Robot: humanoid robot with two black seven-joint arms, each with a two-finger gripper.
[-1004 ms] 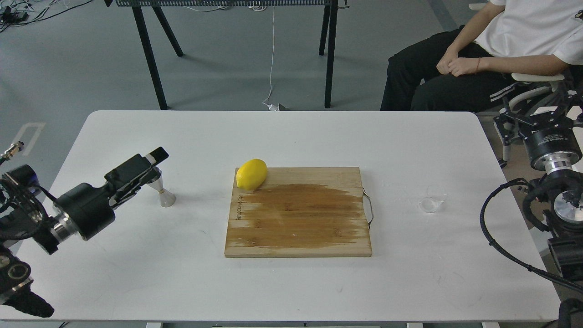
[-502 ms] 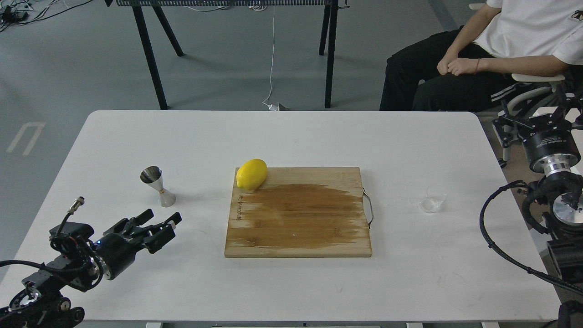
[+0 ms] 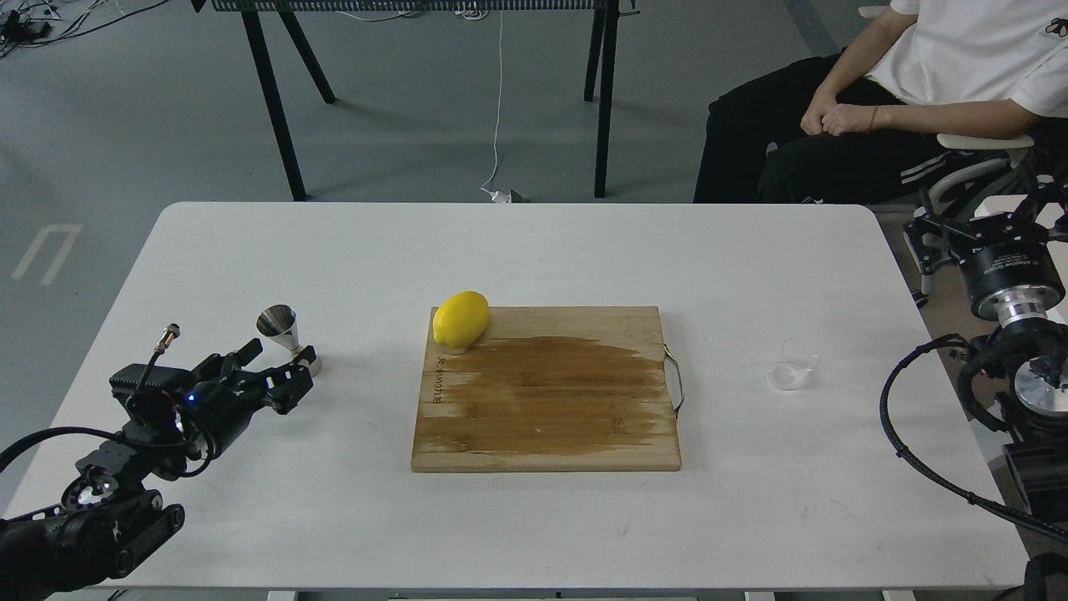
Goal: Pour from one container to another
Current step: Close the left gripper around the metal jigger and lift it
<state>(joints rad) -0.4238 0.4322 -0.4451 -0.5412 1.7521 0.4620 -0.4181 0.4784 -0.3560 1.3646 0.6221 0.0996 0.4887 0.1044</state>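
1. Left gripper [image 3: 275, 367] low over the table [image 3: 534, 250], on its left side, fingers [image 3: 247, 350] apart and holding nothing.
2. Jigger [image 3: 287, 336] upright on the table just beyond those fingers, its base partly hidden behind the near finger; contact impossible to tell.
3. Glass cup [image 3: 793, 364] upright on the table's right side, well apart from the jigger, right of the board [image 3: 546, 401].
4. Board in the middle of the table between the two vessels, a dark wet-looking patch across its top, metal handle [image 3: 676, 380] on its right edge.
5. Lemon [image 3: 460, 319] on the board's far left corner, overhanging the edge slightly.
6. Right arm [image 3: 1014, 334] off the table's right edge; fingers can't be made out there, state impossible to tell.
7. Seated person [image 3: 876, 92] beyond the far right corner, hands clasped.
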